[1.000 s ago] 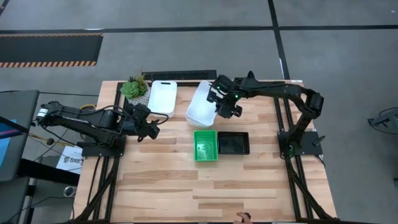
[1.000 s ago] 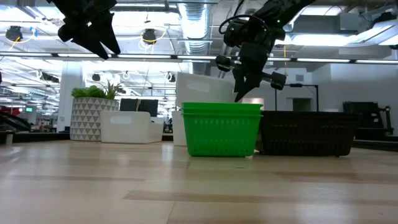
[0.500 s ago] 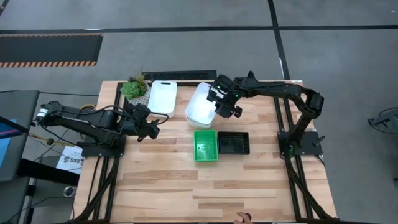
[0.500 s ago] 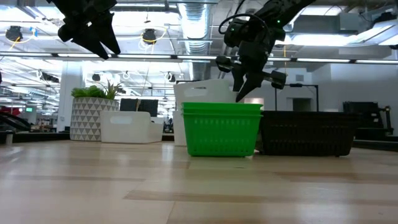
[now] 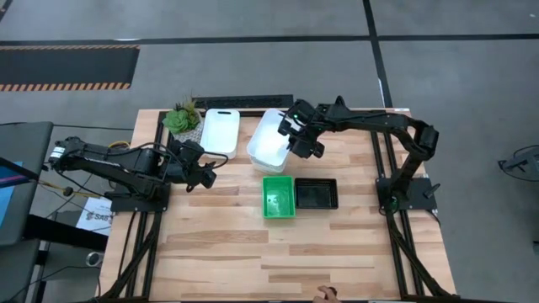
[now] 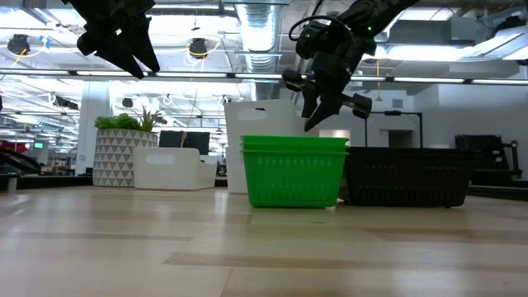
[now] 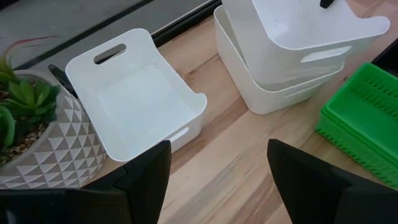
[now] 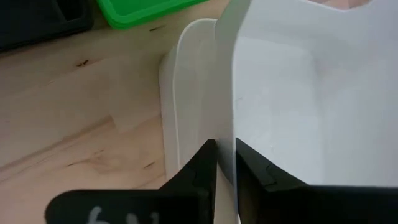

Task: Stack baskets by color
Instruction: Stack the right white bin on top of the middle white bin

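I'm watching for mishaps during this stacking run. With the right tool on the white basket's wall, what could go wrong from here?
1. The right tool pinches only the thin wall of the upper white basket, which sits tilted in the lower white basket; it could slip or jam crooked.
2. Dragging it may shift the lower basket toward the green stack.
3. The third white basket lies beside the potted plant, so fetching it risks bumping the plant.

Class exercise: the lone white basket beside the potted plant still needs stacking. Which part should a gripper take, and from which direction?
Judging by its pose, take the lone white basket by a thin upright end wall, near the handle slot, coming from above. It sits upright and open-topped, so one finger can drop inside, one outside.
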Available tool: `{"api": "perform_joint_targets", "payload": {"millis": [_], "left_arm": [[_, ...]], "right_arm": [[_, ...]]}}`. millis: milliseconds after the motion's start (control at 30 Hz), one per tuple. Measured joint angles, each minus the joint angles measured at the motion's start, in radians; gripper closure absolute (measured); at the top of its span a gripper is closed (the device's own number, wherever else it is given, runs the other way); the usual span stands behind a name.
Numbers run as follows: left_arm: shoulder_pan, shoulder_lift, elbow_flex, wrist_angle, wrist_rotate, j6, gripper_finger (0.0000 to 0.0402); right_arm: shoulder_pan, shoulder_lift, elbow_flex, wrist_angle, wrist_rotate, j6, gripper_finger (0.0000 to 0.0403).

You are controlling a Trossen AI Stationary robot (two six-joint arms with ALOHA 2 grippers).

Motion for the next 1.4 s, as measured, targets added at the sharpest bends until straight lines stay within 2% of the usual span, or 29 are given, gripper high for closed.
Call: {"api": "perform_joint_targets", "payload": {"millis": [267,867,1400], "left_arm": [[0.0,0.0,0.0,0.0,-0.002,0.001,0.0148],[0.0,0.0,0.0,0.0,-0.003,-0.002,0.0148],[0.0,0.0,0.0,0.0,-0.019,-0.001,0.0148]], "right_arm": [[-0.028,0.0,0.0,-0.003,-0.094,0.0,0.0345],[-0.036,0.0,-0.05,0.039,-0.109,0.016,0.0345],[-0.039,0.0,-0.05,0.049,-0.188,0.018,0.0345]]}}
